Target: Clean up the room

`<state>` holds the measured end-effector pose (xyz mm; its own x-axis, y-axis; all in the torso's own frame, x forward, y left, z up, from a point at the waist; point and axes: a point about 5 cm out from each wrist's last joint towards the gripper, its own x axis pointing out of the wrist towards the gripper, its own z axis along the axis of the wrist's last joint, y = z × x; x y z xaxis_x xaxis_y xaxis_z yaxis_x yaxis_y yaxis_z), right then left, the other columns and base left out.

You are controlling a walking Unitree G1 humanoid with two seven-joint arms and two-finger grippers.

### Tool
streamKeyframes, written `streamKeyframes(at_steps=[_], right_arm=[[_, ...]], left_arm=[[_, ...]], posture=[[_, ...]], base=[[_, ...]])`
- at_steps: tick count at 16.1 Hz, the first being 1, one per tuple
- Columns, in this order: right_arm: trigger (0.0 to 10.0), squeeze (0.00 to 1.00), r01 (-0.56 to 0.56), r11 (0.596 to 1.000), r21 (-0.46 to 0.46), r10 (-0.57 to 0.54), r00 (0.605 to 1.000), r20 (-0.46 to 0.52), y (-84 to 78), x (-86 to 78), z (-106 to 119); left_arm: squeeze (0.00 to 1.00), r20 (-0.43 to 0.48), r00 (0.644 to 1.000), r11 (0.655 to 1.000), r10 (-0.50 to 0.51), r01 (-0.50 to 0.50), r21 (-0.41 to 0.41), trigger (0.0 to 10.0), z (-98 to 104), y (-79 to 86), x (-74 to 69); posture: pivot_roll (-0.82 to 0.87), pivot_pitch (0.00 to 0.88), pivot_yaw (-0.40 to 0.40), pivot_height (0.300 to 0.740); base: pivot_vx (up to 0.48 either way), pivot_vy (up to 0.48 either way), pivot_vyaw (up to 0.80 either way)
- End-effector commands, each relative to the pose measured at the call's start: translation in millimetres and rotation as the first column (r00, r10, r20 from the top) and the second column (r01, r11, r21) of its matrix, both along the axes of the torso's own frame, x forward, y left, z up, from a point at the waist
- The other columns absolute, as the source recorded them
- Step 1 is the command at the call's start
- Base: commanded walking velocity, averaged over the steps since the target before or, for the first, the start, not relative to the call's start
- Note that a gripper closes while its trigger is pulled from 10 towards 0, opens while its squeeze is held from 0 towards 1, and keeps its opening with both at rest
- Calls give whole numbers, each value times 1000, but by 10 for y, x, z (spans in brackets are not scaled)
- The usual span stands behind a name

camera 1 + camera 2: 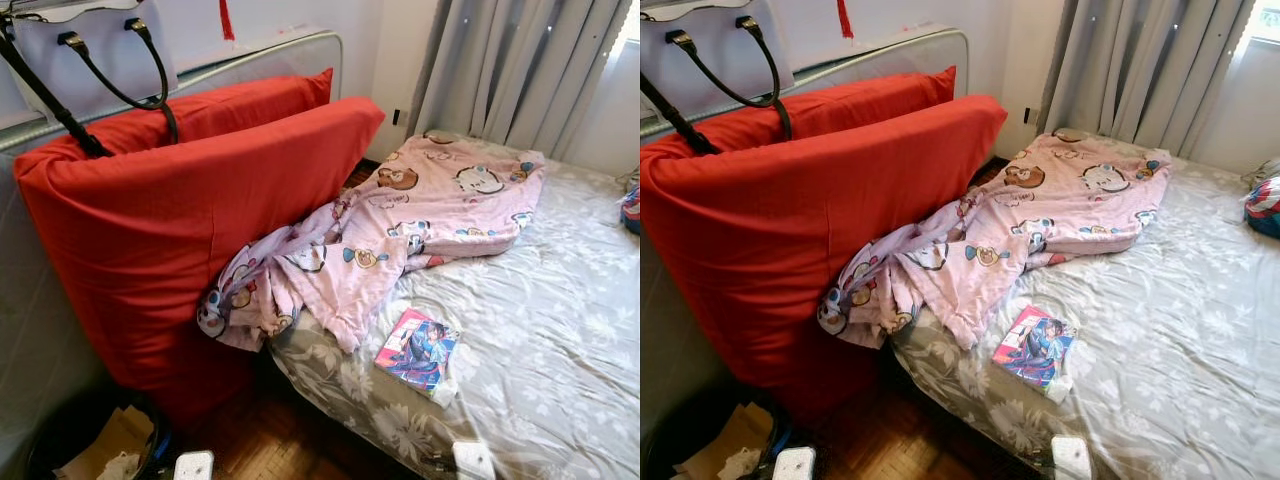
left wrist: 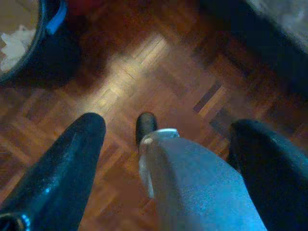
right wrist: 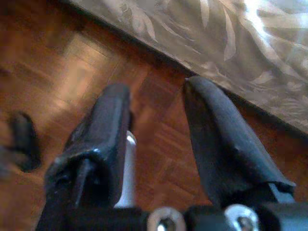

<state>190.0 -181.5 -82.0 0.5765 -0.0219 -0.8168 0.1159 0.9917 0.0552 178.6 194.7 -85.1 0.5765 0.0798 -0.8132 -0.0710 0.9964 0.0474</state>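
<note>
A pink cartoon blanket (image 1: 400,225) lies crumpled across the near corner of the bed (image 1: 540,330) and hangs off its side. Near the bed's edge a colourful comic book (image 1: 417,351) lies flat on the grey floral sheet. Beside the bed, a black bin (image 1: 95,440) with cardboard and paper stands on the floor. My left gripper (image 2: 166,124) hangs open over the wooden floor near the bin (image 2: 24,43), holding nothing. My right gripper (image 3: 156,86) hangs open over the floor beside the bed's edge (image 3: 226,43), also with nothing in it.
Two big red cushions (image 1: 190,200) lean against the grey headboard (image 1: 250,60), with a white handbag (image 1: 95,55) on top. Grey curtains (image 1: 520,70) hang behind the bed. A blue-red item (image 1: 631,208) lies at the bed's far right edge. A narrow strip of parquet (image 1: 270,440) runs between cushions and bed.
</note>
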Motion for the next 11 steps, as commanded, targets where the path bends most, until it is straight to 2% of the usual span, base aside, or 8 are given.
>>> streamKeyframes(at_steps=[1, 7, 11], right_arm=[[10000, 0, 44, 999, 30, -46, 997, 63, -7, 133, 75], [10000, 0, 54, 998, 38, -57, 996, 71, -10, 145, 83], [10000, 0, 73, 996, 41, -79, 983, 168, -17, 202, 139]], left_arm=[[0, 16, 999, 999, -29, 28, 29, 10000, 46, -13, 102], [0, 48, 999, 998, -23, 20, 55, 10000, 69, -1, 133], [0, 133, 991, 998, 0, -7, 57, 10000, 117, 6, 182]], posture=[[-11, 0, -56, 740], [-10, 0, -55, 740], [-12, 0, -54, 740]], base=[[0, 0, 0], [0, 0, 0], [0, 0, 0]])
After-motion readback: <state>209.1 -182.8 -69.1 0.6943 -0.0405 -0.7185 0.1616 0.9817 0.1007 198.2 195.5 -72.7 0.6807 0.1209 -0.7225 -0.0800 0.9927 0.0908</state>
